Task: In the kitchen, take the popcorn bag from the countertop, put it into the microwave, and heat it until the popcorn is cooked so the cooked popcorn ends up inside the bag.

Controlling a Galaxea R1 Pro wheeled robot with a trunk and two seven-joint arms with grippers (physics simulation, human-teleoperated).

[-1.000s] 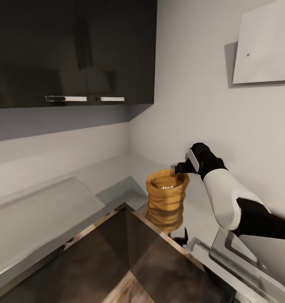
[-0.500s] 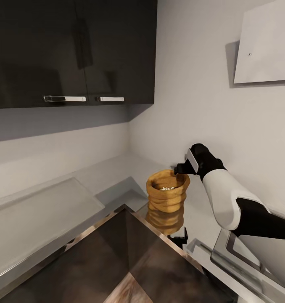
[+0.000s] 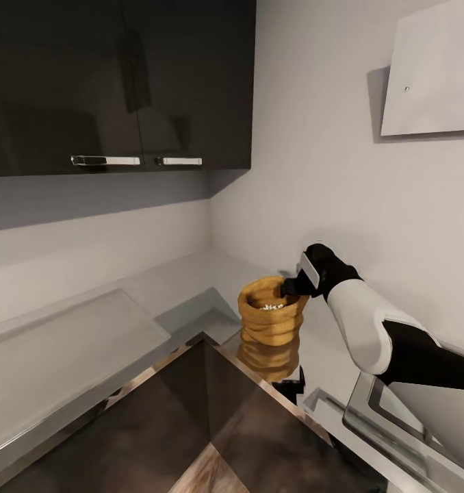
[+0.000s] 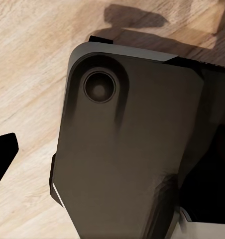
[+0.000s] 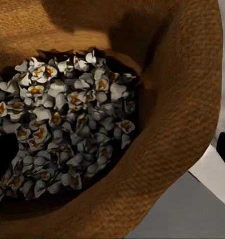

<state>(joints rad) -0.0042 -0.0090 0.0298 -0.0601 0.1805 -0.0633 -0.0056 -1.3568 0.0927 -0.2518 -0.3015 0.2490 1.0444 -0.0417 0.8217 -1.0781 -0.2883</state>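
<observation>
Since the earlier frames, the right gripper [image 3: 289,286] has been brought lower and closer to the popcorn bag [image 3: 269,318], so that its tip now sits at the sack's rolled rim. 1 bag is seen, standing upright on the grey countertop [image 3: 184,281] in the corner of the room, with its reflection below it. 1 heap of popcorn [image 3: 272,306] is visible through the mouth. From the right wrist, the popcorn [image 5: 62,134] is seen close up inside the burlap wall of the bag [image 5: 187,99], with 1 dark fingertip [image 5: 3,154] over the kernels and a 2nd outside the rim; the jaws are spread across the rim and not yet closed on it. 2 steel handles [image 3: 106,161] are counted on the dark upper cabinets [image 3: 116,82]. From the left wrist, 1 dark robot part [image 4: 127,159] is seen over a wooden floor [image 4: 33,74]; whether the left gripper is parted or closed cannot be told.
</observation>
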